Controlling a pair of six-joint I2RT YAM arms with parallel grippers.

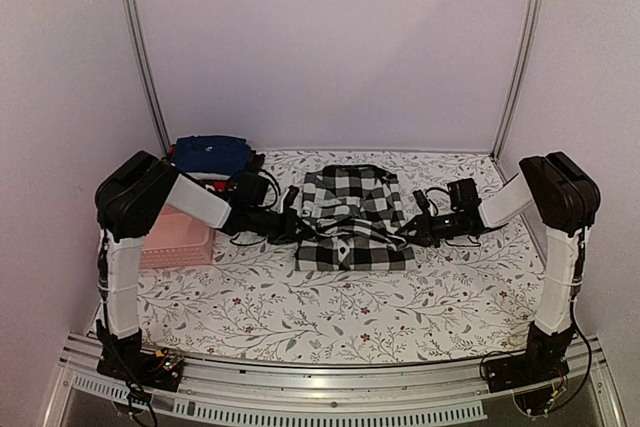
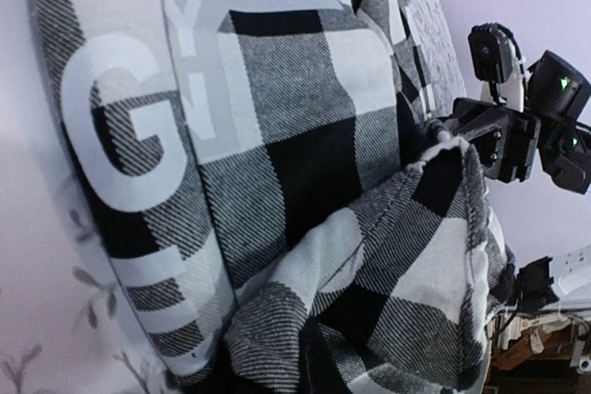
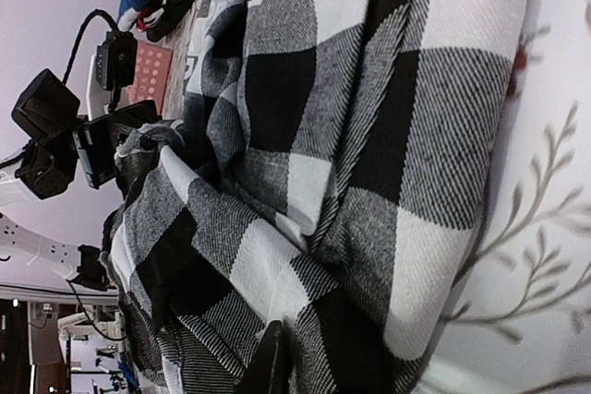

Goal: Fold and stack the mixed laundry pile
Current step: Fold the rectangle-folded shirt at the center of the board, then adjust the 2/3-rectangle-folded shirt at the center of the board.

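Shirt [image 1: 355,217] is lying folded at mid-tabletop [image 1: 300,307]. Left gripper [image 1: 300,225] is pinching its left edge, clamped narrow. Right gripper [image 1: 408,234] is apparently pinching the right edge, its fingers partly hidden. Risk: uneven release could be dragging the fold open and skewing the stack.
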